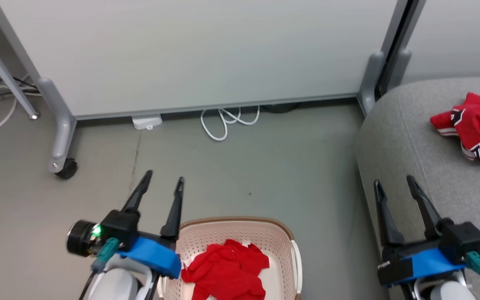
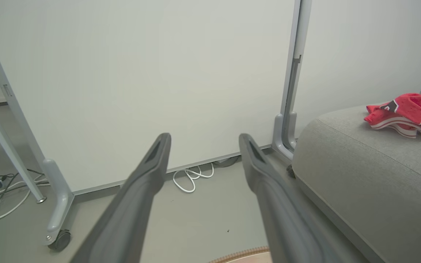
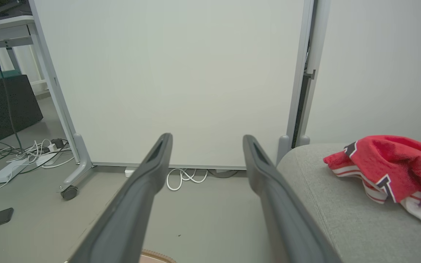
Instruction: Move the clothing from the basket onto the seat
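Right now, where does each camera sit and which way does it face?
Head: up high, looking down at the basket, floor and seat; both arms' open jaws show at the bottom.
Left wrist: low, facing the white panel along its own open jaws.
Right wrist: same heading, along its own open jaws.
Shared: both wrist views show red clothing lying on the seat, at right.

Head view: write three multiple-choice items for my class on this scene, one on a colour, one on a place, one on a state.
1. The garment in the basket is: A blue; B red; C white.
2. The striped garment lies: A on the seat; B on the floor; C in the basket.
3. The left end effector is: A shut on a garment; B shut, empty; C open, empty.
Key: B, its folds are red; A, it rests on the grey seat; C, its jaws stand apart, nothing between.
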